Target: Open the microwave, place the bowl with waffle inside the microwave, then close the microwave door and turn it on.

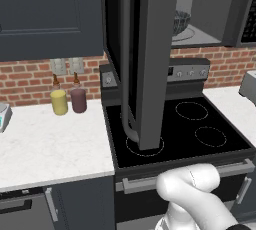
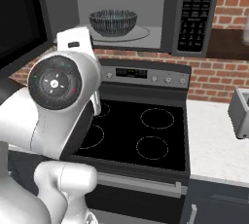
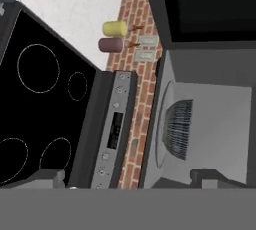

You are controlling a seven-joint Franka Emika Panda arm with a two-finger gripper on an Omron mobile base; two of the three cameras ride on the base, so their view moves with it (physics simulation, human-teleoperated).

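The bowl [image 2: 113,22] already sat inside the microwave [image 2: 146,9], so the stiff, heavy-looking microwave door [image 1: 150,59], swung wide at nine o'clock, probably wanted pushing near its handle [image 1: 126,74]; the gripper [image 3: 130,179] stood open, empty.

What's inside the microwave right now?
The bowl sits on the round plate inside the microwave, door open. The bowl's wall hides its contents, so no waffle is visible.
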